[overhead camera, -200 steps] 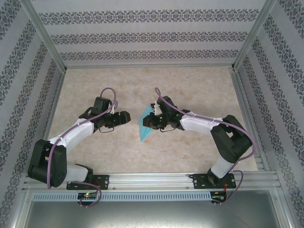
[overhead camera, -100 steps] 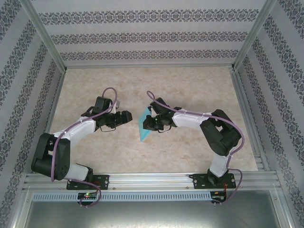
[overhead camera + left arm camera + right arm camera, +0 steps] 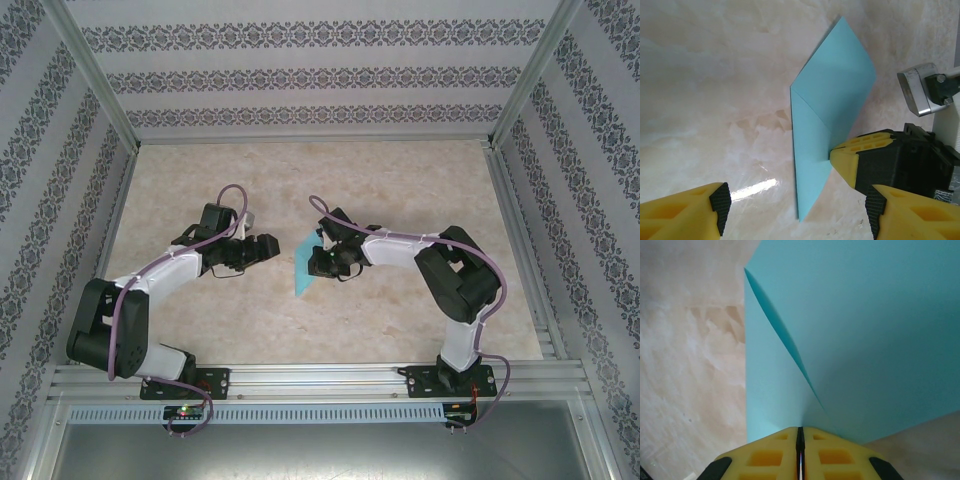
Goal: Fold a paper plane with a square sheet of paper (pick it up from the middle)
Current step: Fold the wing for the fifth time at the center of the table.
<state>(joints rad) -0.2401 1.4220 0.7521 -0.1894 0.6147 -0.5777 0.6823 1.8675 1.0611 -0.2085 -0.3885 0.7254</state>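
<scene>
Between closed tips of the right tool (image 3: 800, 432), the turquoise paper (image 3: 865, 330)

From my right wrist, the turquoise-blue folded paper sheet (image 3: 855, 340) runs off the top and right borders, and its edge pinched in my right gripper (image 3: 800, 440) vanishes inside the closed seam. From my left wrist, my left fingers (image 3: 685, 215) below the sheet are cropped by the bottom border. From above, the sheet's creases are too small to read.
</scene>
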